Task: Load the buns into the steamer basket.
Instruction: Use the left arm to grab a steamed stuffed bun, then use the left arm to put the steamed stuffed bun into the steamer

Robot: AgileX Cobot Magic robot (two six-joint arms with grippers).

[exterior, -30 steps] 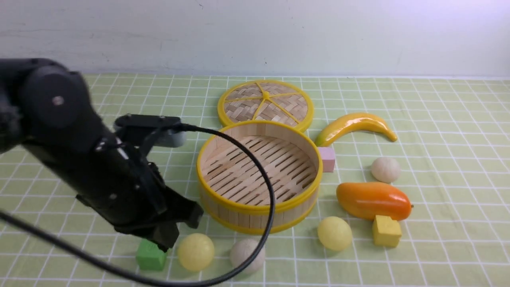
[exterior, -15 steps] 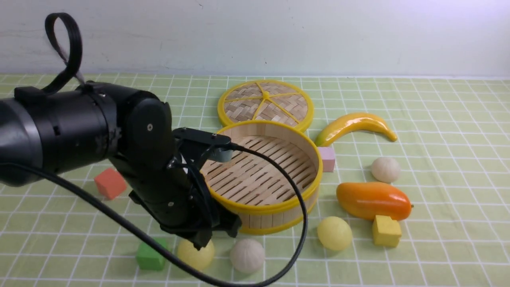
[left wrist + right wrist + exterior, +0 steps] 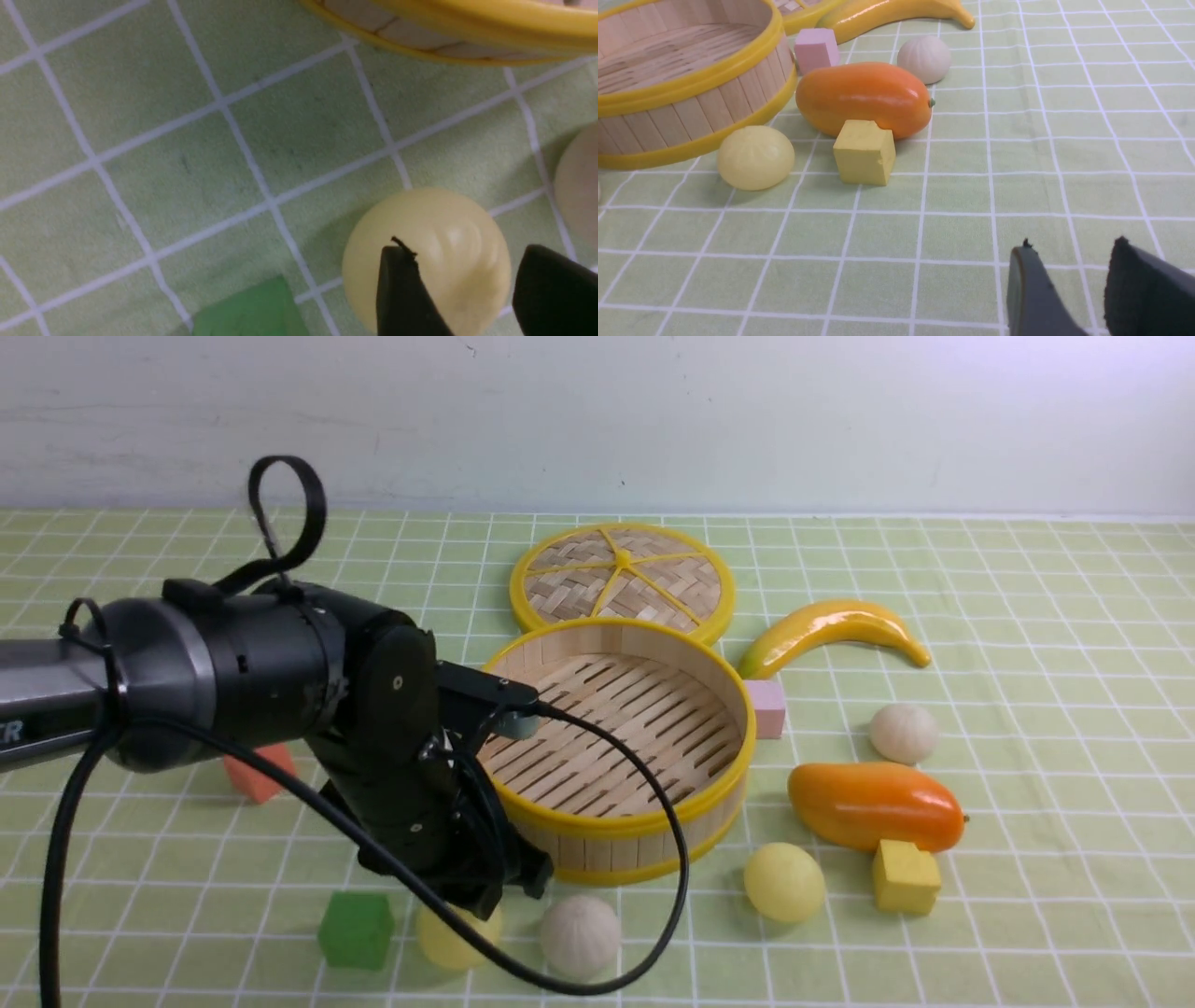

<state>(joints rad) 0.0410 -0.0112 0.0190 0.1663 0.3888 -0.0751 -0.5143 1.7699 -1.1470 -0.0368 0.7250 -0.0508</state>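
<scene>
Left hand (image 3: 472,289) is low over the near pale yellow bun (image 3: 434,233), jaws apart, nothing gripped. One finger shows in front of the bun's middle, the other off its side.

Tight spot. Green cube (image 3: 355,929) is just beside that bun on the robot's left. Off-white bun (image 3: 581,936) is near on its right, with a slim gap between them. Steamer basket (image 3: 607,849) wall is close behind.

Right hand (image 3: 1083,294) is partly open, nothing between the fingers. It's over bare cloth, well apart from every object.

All four buns are on the bench (image 3: 1027,915), outside the basket.
- Second pale yellow bun (image 3: 784,882) is by the basket's front right, near the mango (image 3: 873,805) and yellow cube (image 3: 904,875).
- Second off-white bun (image 3: 904,733) is behind the mango, with open cloth to its right.
- Pink cube (image 3: 767,707) sits just beside the basket's right wall.
</scene>
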